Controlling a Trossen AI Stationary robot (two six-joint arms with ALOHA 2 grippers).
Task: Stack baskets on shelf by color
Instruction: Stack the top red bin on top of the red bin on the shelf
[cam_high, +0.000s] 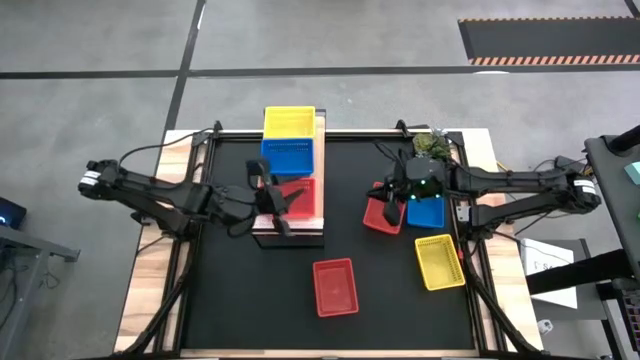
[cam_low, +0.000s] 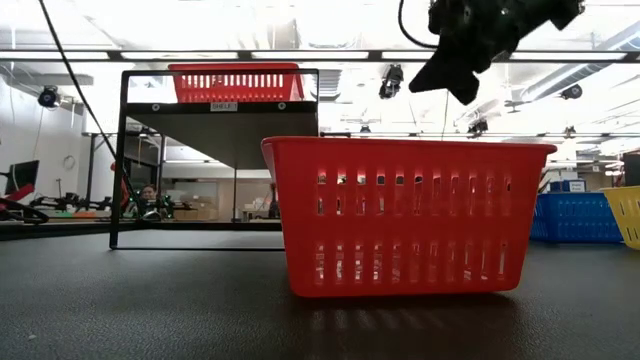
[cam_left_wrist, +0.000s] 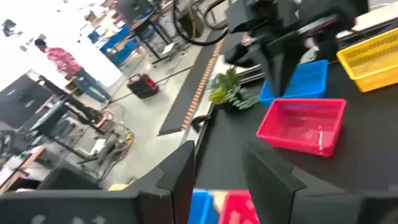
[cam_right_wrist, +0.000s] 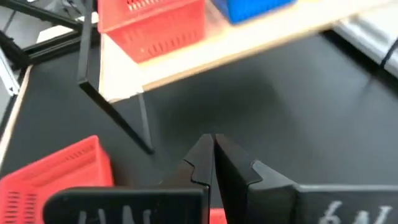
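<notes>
The shelf (cam_high: 290, 236) stands left of the table's middle and carries a yellow basket (cam_high: 288, 122), a blue basket (cam_high: 287, 156) and a red basket (cam_high: 303, 193) in a row. My left gripper (cam_high: 283, 207) hovers open over the shelf beside that red basket (cam_left_wrist: 239, 208). My right gripper (cam_high: 392, 200) is shut and raised (cam_low: 462, 88) above a red basket (cam_high: 382, 216) that lies by a blue basket (cam_high: 426, 211) on the table. Another red basket (cam_high: 335, 287) and a yellow basket (cam_high: 440, 262) sit flat nearer the near edge.
A small green plant (cam_high: 430, 145) stands at the table's far right, behind the right arm. Bare black tabletop (cam_high: 240, 300) lies along the near left. Wooden boards edge the table. A person (cam_left_wrist: 62, 62) stands far off in the room.
</notes>
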